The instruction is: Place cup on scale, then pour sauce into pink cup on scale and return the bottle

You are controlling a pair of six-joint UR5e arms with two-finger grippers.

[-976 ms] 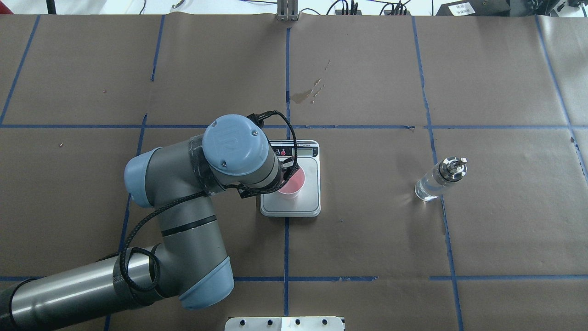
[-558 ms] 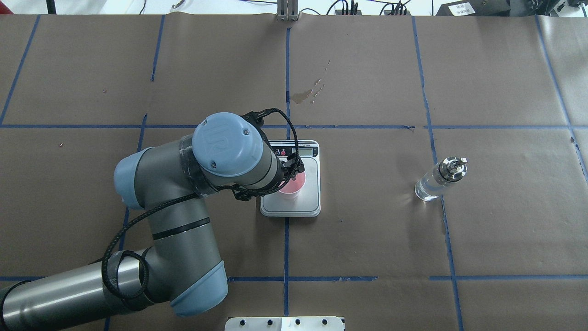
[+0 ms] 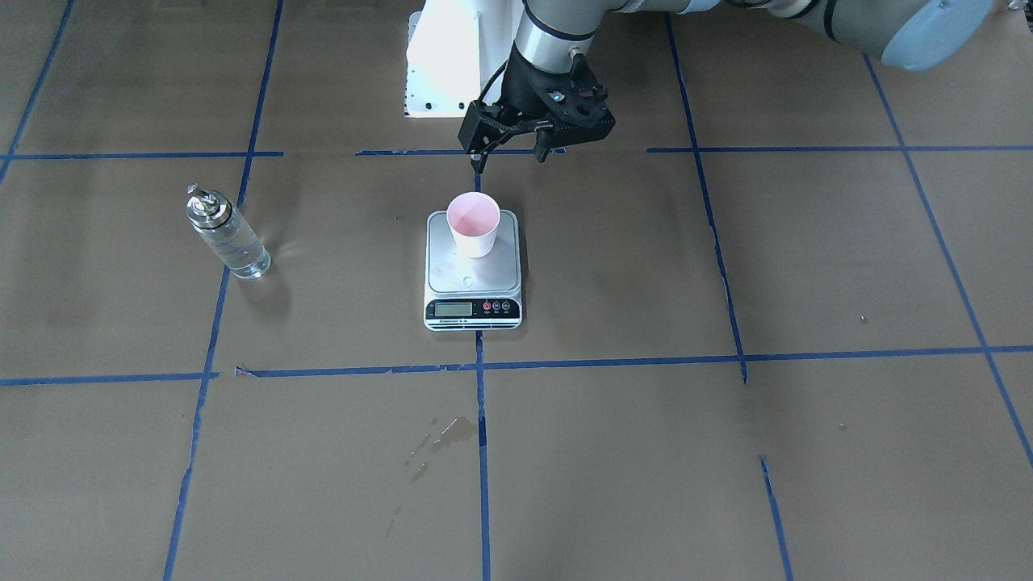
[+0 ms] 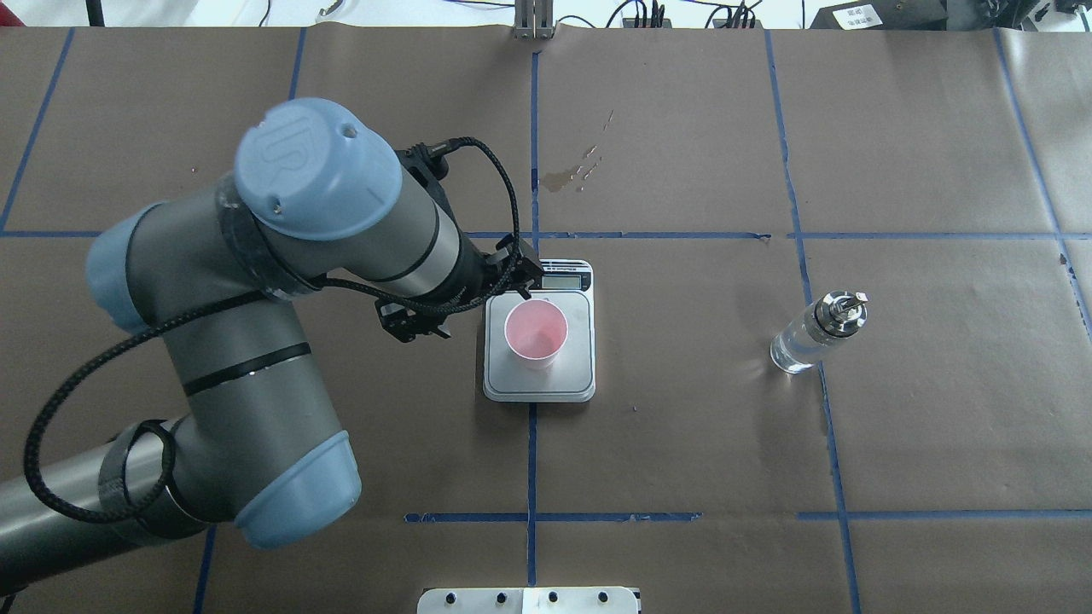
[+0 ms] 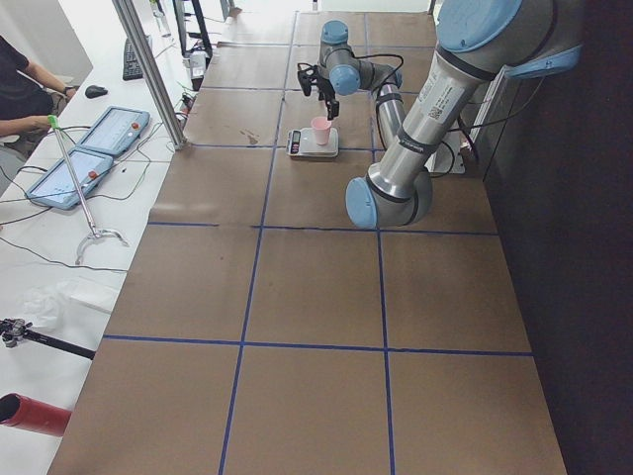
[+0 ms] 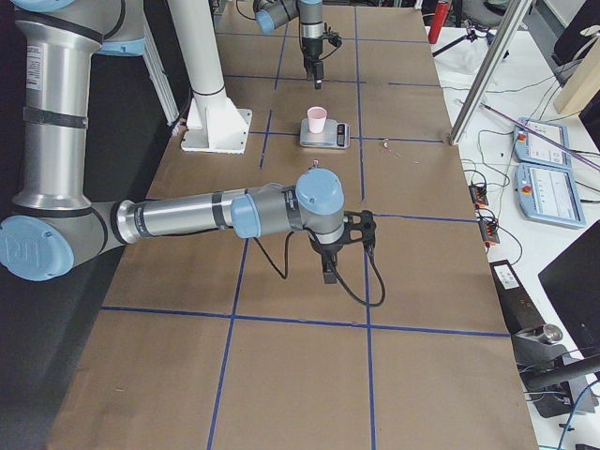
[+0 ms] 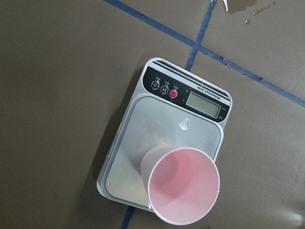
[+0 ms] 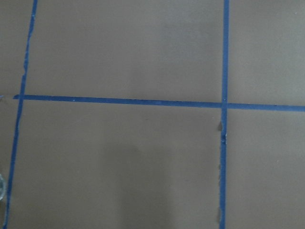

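Observation:
The pink cup [image 4: 536, 334] stands upright and empty on the steel platform of the scale [image 4: 580, 345], nearer the robot's side; it also shows in the front view [image 3: 474, 226] and the left wrist view [image 7: 183, 191]. My left gripper [image 3: 510, 159] is open and empty, raised above the table just behind the cup on the robot's side, clear of it. The glass bottle [image 4: 806, 337] with its metal spout cap stands alone far to the right, clear sauce inside [image 3: 238, 250]. My right gripper [image 6: 328, 270] hangs high over bare paper; I cannot tell if it is open or shut.
Brown paper with blue tape lines covers the table. Dried spill spots [image 4: 573, 175] lie beyond the scale. The white robot base plate [image 3: 448, 73] sits behind the left gripper. A metal post [image 4: 533, 21] stands at the far edge.
My left gripper has let go of the cup and risen almost straight up. The cup now stands uncovered on the scale. The bottle has not moved.

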